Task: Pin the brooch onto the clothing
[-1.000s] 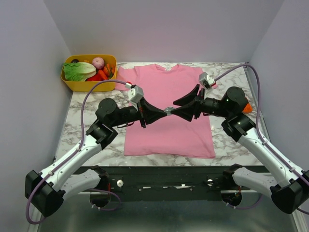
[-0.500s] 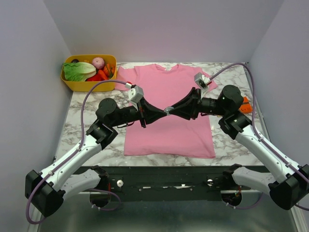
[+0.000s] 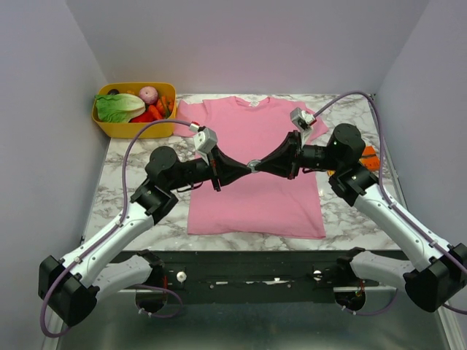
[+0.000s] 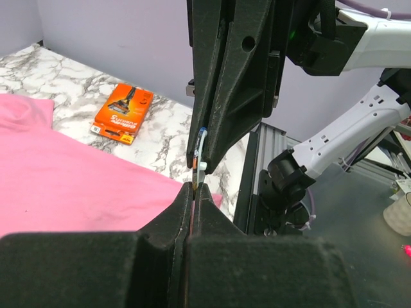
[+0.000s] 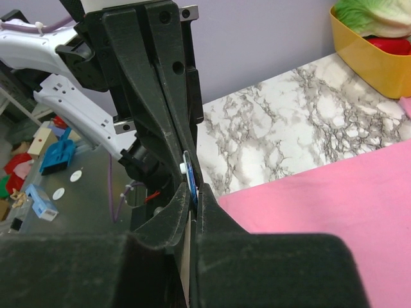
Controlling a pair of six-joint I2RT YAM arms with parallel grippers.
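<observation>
The left hand (image 3: 243, 170) and right hand (image 3: 260, 164) meet tip to tip. Each is pressed together, pinching the tiny brooch (image 3: 252, 166) between them, over the middle of the pink clothing (image 3: 255, 200). Uneven pulling could twist or drop the brooch. Bare surface (image 3: 350, 219) lies behind each hand, and an orange packet (image 4: 122, 112) sits near the right edge.

We log a yellow rectangular plastic tub (image 3: 109, 130) at the far left corner of the white, grey-veined marble tabletop (image 3: 343, 219). Contents: a green leafy lettuce (image 3: 118, 107), a round pinkish onion (image 3: 149, 95), and red and orange vegetables (image 3: 151, 114). A flat orange cardboard razor pack (image 4: 122, 112) lies on the marble near its right edge. Plain lilac-grey walls (image 3: 255, 44) enclose three sides.
</observation>
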